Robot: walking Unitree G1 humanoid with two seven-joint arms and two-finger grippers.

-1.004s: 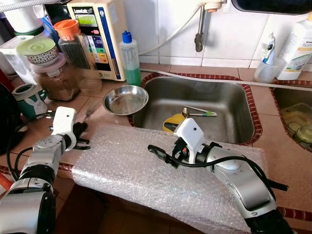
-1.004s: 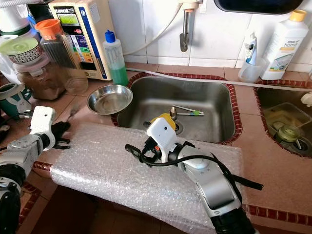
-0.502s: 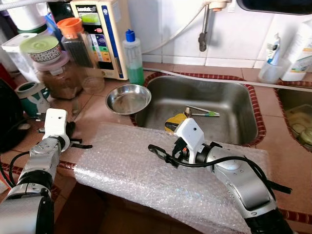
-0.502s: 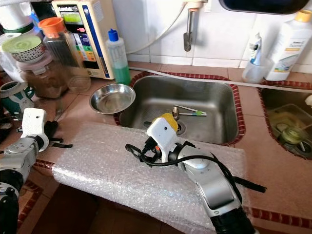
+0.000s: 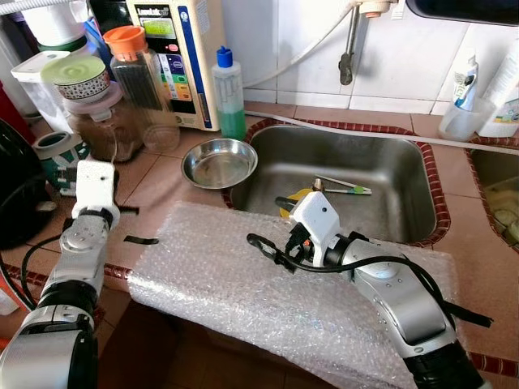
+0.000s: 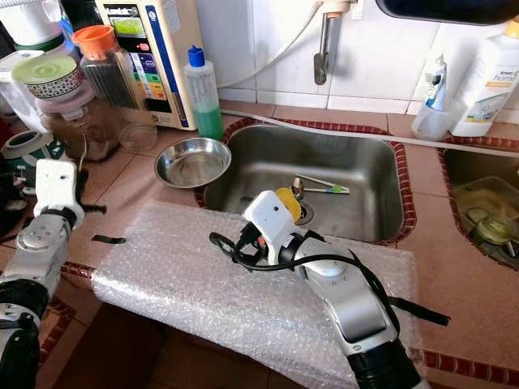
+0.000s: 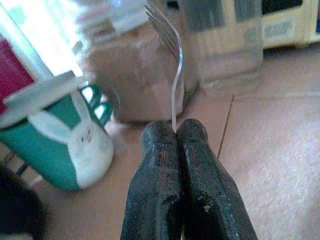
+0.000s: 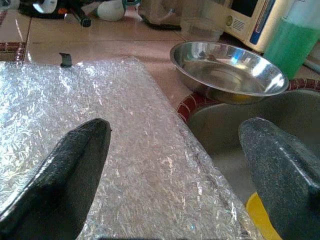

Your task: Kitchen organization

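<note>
At a tiled kitchen counter, the robot's left gripper (image 7: 176, 137) is clenched on the thin handle of a metal fork (image 7: 171, 65), which rises from between the two closed black fingers (image 7: 155, 170) with a slight curve, its tines pointing up and a little blurred. The fork is slim, silver and shiny, seen almost edge-on. Just beyond it stand a jar of brown powder (image 7: 140, 75) and a clear glass jar (image 7: 225, 45); a green mug with a white rabbit on it (image 7: 60, 135) stands beside the brown jar.

Taking the steel sink (image 5: 381, 174) as the landmark, the left arm (image 5: 81, 243) is well to the sink's left, over the terracotta counter (image 5: 158, 182) near the jars. A small steel bowl (image 5: 219, 162) sits touching the sink's left rim. A sheet of bubble wrap (image 5: 219, 284) is spread over the counter edge in front of the sink. The right gripper (image 8: 175, 165) hovers over the wrap at the sink's front-left corner, fingers spread wide and holding nothing. Inside the sink lie a yellow item (image 6: 288, 203) and a green-tipped utensil (image 5: 345, 186) near the drain. A small black strip (image 5: 139, 240) lies on the counter just off the left edge of the wrap. Behind the bowl stands a bottle of green liquid with a blue cap (image 5: 230, 93).
</note>
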